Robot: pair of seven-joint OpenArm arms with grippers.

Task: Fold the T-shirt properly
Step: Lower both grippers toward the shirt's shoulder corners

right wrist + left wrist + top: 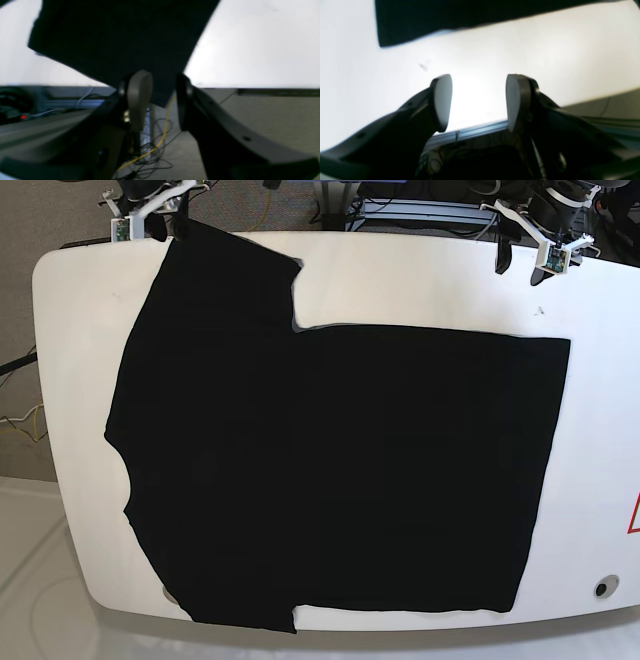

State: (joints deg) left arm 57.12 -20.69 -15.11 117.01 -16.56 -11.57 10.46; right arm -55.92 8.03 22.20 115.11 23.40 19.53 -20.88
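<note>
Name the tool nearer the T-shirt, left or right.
Right. The right tool is at the T-shirt's sleeve corner, overhanging the table edge; the left tool stands off beyond the shirt's edge, over bare table.

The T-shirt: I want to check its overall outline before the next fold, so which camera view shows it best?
The base view: nearly the whole T-shirt lies in sight there. The left wrist view shows only one corner and edge; the right wrist view, a part reaching past the table edge.
</note>
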